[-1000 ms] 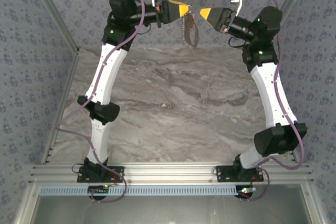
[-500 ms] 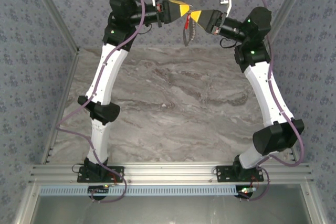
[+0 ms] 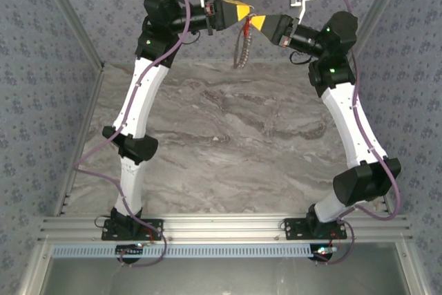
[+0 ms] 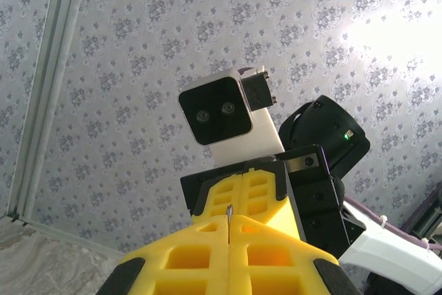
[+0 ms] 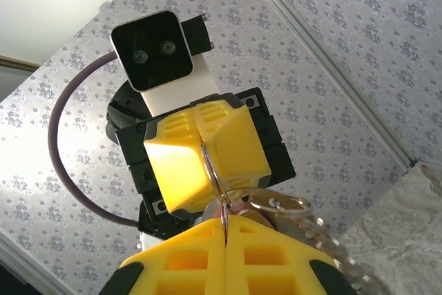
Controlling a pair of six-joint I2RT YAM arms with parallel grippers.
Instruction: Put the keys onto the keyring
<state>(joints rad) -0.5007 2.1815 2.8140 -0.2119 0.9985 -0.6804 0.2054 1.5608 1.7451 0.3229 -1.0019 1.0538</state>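
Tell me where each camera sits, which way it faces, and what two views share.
Top external: above and behind the bases, looking down at the grey marbled table; both white-and-black arms show, left gripper and right gripper meeting nose to nose.
Left wrist: on the left arm, facing the right gripper over its own yellow jaws.
Right wrist: mirrored, facing the left gripper, whose shut jaws pinch a thin pale metal keyring loop.
Shared: each wrist view shows the other's camera.
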